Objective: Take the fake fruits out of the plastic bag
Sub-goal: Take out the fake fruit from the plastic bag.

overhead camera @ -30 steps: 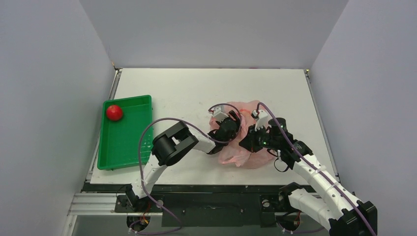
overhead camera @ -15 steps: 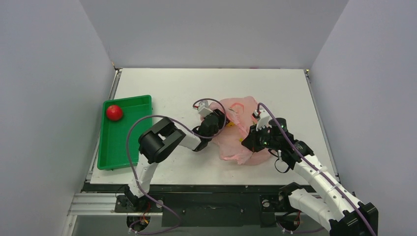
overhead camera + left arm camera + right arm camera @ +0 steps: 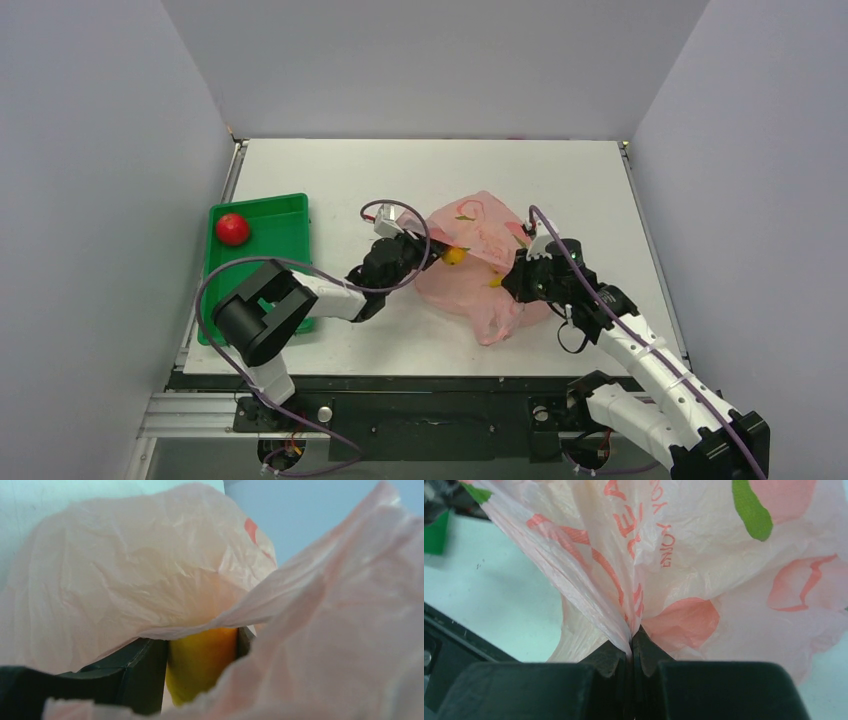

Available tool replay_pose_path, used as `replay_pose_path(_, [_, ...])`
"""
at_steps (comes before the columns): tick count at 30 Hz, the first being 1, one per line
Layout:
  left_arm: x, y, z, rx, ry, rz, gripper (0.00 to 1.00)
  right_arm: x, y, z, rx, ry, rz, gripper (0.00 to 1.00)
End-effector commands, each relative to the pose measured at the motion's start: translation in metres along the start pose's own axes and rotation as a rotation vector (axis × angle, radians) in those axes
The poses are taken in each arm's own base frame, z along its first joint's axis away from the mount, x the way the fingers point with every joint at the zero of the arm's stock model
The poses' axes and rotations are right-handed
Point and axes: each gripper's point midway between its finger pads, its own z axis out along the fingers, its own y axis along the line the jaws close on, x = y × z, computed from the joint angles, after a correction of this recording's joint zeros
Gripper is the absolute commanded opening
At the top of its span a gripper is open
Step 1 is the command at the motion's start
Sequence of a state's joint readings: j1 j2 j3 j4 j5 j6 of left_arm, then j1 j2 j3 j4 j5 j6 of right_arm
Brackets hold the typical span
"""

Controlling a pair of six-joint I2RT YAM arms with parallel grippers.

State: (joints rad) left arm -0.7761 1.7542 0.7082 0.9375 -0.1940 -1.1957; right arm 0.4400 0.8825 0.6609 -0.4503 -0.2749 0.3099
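The pink plastic bag [image 3: 478, 262] lies at the table's middle right, its left mouth open. My left gripper [image 3: 437, 252] is at the bag's mouth, shut on a yellow fake fruit [image 3: 454, 256]. In the left wrist view the yellow fruit [image 3: 200, 665] sits between the dark fingers [image 3: 125, 672], with bag film [image 3: 125, 580] draped over them. My right gripper [image 3: 520, 277] is shut on the bag's right side. The right wrist view shows its jaws pinched on a fold of the printed bag [image 3: 684, 560]. Another yellow bit [image 3: 496, 282] shows through the film. The orange fruit is hidden.
A green tray [image 3: 262, 300] stands at the table's left edge with a red round fruit [image 3: 232, 228] in its far corner. My left arm's elbow lies over the tray's near right corner. Bare white table lies behind and in front of the bag.
My left gripper has drawn back leftward from inside the bag to its mouth, carrying the yellow fruit out. The bag has stretched and spread left. The right gripper has kept its pinch.
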Motion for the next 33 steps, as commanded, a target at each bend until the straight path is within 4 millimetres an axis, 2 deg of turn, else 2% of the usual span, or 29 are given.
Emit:
replay_pose_path(1, [0.024, -0.023, -0.022, 0.055, 0.209, -0.101, 0.00, -0.046, -0.017, -0.001, 0.131, -0.167, 0.028, 0.00])
replay_pose_path(7, [0.069, -0.026, -0.063, 0.075, 0.460, -0.033, 0.00, -0.082, -0.019, 0.004, 0.159, -0.294, 0.074, 0.00])
replay_pose_path(9, [0.078, -0.029, -0.073, 0.091, 0.508, -0.004, 0.00, -0.090, -0.020, 0.006, 0.163, -0.322, 0.084, 0.00])
replay_pose_path(13, [0.090, -0.059, -0.092, 0.190, 0.578, 0.089, 0.00, -0.096, -0.039, 0.010, 0.259, -0.357, 0.105, 0.00])
replay_pose_path(16, [0.098, -0.068, -0.106, 0.207, 0.624, 0.156, 0.00, -0.097, -0.054, 0.007, 0.334, -0.372, 0.112, 0.00])
replay_pose_path(21, [0.107, -0.067, -0.129, 0.239, 0.723, 0.172, 0.00, -0.101, -0.068, -0.002, 0.395, -0.402, 0.112, 0.00])
replay_pose_path(23, [0.116, -0.066, -0.137, 0.265, 0.810, 0.163, 0.00, -0.105, -0.063, -0.003, 0.359, -0.422, 0.102, 0.00])
replay_pose_path(25, [0.124, -0.063, -0.140, 0.274, 0.882, 0.144, 0.00, -0.107, -0.045, 0.001, 0.259, -0.418, 0.067, 0.00])
replay_pose_path(28, [0.136, -0.052, -0.141, 0.256, 0.966, 0.137, 0.00, -0.111, -0.041, -0.001, 0.235, -0.433, 0.072, 0.00])
replay_pose_path(30, [0.141, -0.047, -0.140, 0.257, 0.977, 0.135, 0.00, -0.114, -0.045, -0.005, 0.259, -0.457, 0.088, 0.00])
replay_pose_path(33, [0.152, -0.057, -0.150, 0.347, 1.008, 0.184, 0.00, -0.116, -0.062, -0.011, 0.353, -0.482, 0.119, 0.00])
